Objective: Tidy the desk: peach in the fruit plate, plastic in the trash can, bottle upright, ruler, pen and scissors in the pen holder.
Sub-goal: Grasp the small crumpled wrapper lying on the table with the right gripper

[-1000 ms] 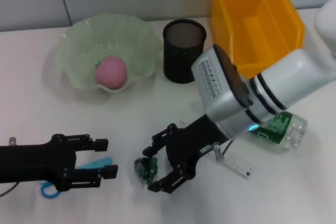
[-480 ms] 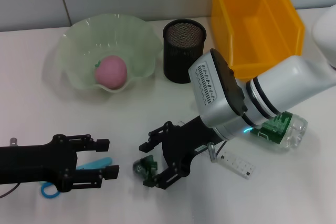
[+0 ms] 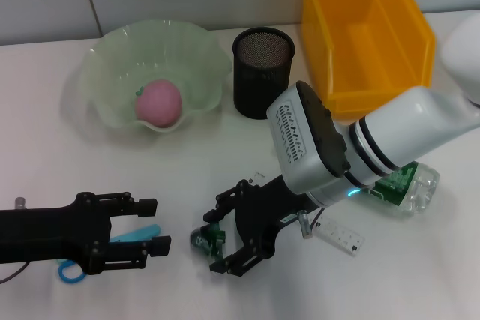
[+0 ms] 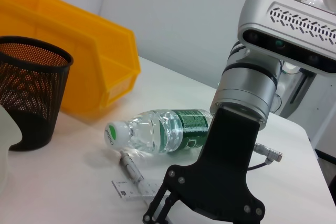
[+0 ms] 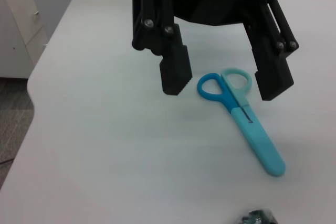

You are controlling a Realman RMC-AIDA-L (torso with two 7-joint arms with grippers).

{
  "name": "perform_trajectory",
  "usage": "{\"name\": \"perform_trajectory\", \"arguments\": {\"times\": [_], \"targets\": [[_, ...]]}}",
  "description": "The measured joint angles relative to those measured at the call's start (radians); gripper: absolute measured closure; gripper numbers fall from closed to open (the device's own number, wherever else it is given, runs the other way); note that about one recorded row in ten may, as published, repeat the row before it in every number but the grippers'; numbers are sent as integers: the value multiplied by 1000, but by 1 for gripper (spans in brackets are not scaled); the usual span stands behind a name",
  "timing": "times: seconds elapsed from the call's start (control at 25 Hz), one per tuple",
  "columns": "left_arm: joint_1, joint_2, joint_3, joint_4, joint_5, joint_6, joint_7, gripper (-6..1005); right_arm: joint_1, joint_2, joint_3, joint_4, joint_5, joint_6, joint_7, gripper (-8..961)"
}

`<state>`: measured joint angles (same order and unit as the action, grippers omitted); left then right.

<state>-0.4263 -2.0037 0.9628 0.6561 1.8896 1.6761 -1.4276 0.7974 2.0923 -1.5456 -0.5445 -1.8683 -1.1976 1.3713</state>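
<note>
Straddling the plastic [image 3: 206, 239] near the tabletop's front edge, the right gripper [image 3: 225, 236] hung spread; left gripper [image 3: 154, 225] spread, farther off.

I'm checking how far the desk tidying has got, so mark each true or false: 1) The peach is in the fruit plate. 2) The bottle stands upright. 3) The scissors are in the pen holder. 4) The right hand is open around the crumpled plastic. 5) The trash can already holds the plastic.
1) True: the peach lies in the fruit plate.
2) False: the bottle lies on its side on the desk.
3) False: the scissors lie flat on the desk by the open left hand; the pen holder looks empty.
4) True: the right hand is open around the plastic.
5) False: the trash can is empty.
</note>
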Motion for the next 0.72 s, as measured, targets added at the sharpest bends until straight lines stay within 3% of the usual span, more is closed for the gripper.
{"name": "perform_trajectory", "arguments": {"times": [0.52,0.72], "targets": [[0,0,-9,-5,0,-1,7,278,-6,0,-6,1,25,2,-8,177],[1,-3,-12,-7,4,-1,13,278,-8,0,-25,3,40,15,-11,335]]}}
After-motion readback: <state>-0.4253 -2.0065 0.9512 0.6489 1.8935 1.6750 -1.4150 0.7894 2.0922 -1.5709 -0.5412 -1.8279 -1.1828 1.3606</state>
